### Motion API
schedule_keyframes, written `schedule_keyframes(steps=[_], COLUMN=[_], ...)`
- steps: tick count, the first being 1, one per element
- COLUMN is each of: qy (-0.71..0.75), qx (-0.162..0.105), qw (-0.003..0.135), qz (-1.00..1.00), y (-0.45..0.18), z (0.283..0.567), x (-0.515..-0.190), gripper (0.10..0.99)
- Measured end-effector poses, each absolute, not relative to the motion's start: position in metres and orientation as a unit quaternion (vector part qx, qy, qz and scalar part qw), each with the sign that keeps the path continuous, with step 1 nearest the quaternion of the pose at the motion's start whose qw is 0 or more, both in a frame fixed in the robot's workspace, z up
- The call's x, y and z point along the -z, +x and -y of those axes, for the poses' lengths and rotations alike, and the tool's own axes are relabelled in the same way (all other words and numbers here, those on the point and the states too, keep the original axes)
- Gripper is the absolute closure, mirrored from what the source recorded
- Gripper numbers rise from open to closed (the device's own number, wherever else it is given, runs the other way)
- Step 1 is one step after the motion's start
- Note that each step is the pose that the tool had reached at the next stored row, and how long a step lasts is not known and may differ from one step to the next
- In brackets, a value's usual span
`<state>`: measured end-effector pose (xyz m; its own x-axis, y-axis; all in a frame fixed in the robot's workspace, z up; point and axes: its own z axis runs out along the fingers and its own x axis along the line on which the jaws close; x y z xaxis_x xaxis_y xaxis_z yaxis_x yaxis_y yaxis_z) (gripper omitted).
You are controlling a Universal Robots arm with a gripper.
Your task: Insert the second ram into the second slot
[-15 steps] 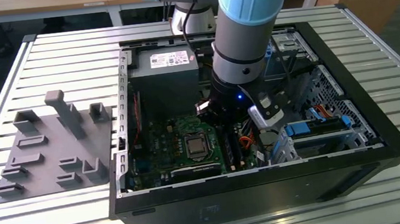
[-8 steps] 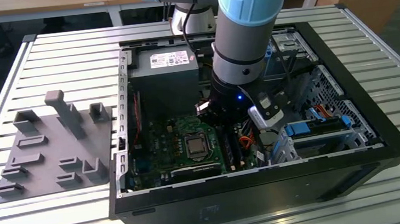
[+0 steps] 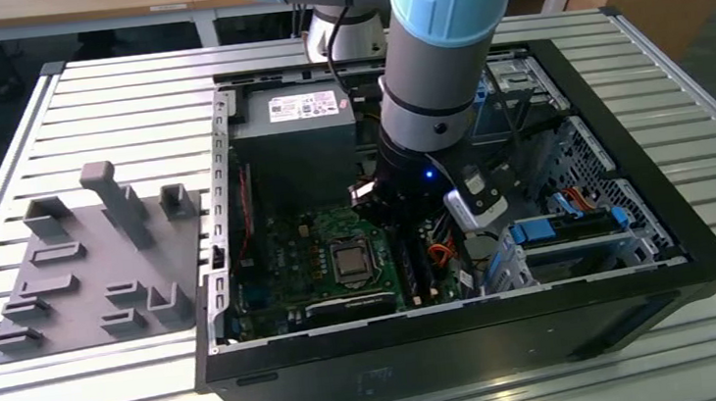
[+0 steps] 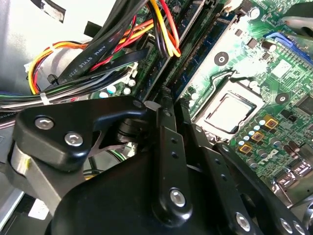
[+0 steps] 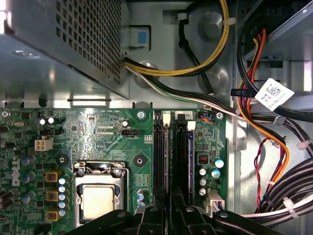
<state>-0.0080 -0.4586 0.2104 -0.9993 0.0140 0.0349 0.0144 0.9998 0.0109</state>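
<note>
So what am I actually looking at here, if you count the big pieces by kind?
Robot arm: 1
Open computer case: 1
Grey holder tray: 1
Power supply box: 1
Processor: 1
Total: 5
</note>
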Motion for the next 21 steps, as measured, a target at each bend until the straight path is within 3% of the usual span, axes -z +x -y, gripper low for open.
schedule_keyframes(steps=[12, 17, 21], qy=[-0.007, -0.007, -0.007], qx=[0.006, 0.006, 0.005], qw=[0.017, 0.017, 0.017], qz=[1.000, 1.000, 1.000], y=[-0.008, -0.008, -0.008], z=[0.459, 0.459, 0.459], x=[-0.233, -0.234, -0.234], gripper=[0.878, 0.980, 0.980])
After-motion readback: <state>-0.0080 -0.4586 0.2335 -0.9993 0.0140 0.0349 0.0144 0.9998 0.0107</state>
